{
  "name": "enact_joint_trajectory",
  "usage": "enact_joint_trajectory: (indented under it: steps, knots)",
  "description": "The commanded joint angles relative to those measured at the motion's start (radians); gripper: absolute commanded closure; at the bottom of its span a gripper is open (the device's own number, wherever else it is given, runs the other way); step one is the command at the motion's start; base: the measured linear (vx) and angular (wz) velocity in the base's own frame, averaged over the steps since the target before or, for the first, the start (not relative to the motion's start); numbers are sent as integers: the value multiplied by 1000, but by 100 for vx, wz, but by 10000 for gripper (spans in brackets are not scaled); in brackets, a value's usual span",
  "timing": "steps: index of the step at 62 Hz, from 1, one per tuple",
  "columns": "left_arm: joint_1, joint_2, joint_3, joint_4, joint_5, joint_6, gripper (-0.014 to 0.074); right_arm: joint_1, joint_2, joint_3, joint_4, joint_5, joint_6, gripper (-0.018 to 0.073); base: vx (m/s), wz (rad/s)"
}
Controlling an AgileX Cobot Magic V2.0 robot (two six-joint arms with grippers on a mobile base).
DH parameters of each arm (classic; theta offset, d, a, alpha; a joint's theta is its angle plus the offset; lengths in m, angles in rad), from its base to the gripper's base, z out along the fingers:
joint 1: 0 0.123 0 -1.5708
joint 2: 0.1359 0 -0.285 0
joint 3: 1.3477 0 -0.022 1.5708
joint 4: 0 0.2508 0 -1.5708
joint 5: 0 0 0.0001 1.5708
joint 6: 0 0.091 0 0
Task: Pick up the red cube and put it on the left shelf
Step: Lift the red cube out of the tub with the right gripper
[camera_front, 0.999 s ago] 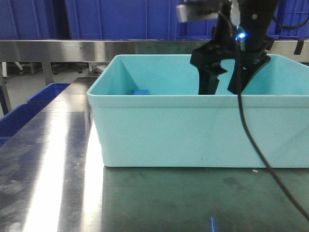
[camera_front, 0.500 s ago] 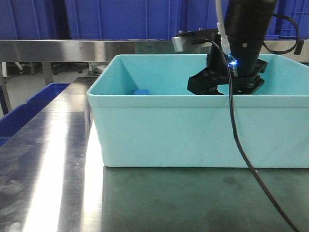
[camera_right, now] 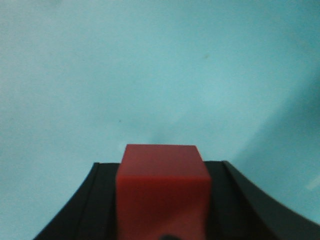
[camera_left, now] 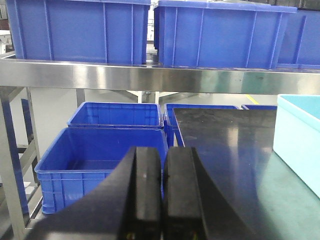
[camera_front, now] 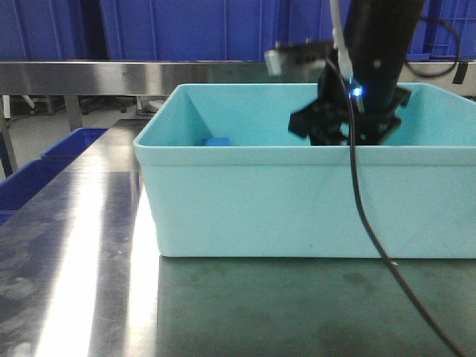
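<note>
The red cube (camera_right: 162, 190) sits squeezed between my right gripper's black fingers (camera_right: 102, 200), over the teal floor of the bin. In the front view my right gripper (camera_front: 348, 135) reaches down into the teal bin (camera_front: 297, 201), and its fingertips and the cube are hidden behind the front wall. My left gripper (camera_left: 162, 165) is shut and empty, held above the left end of the steel table. The shelf's flat steel front rail (camera_left: 150, 77) runs across ahead of it with large blue crates (camera_left: 80, 30) on top. Its rollers do not show.
A small blue cube (camera_front: 217, 140) lies in the bin's far left corner. The bin's corner shows in the left wrist view (camera_left: 300, 135). Open blue crates (camera_left: 100, 160) stand on the floor beyond the steel tabletop's (camera_front: 82, 245) left edge. A black cable (camera_front: 372, 223) hangs in front of the bin.
My right gripper, open at the bin rim a second ago, has moved further down into the bin and closed on the cube. Its fingers are now below the rim. The left arm has not moved.
</note>
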Motion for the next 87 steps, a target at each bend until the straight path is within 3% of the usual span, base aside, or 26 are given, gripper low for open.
enact_joint_trajectory:
  steps: [1,24,48,62,87]
  knots:
    - [-7,-13,24,-1,-85,0,495,-1,-135,-58,-5,-16,-9,501,0,0]
    - [-7,-13,24,-1,-85,0,495,-2,-457,-11,-5,-59,14,501,0,1]
    - [-7,-13,24,-1,-85,0,495,-2,-927,534,-23,-384,152,501,0,0]
    - [-7,-13,24,-1,-85,0,495,-2,-1241,800,-58,-474,165,501,0,0]
    - [-7,-13,24,-1,-85,0,495,-2,-1608,1029,-69,-595,165,501,0,0]
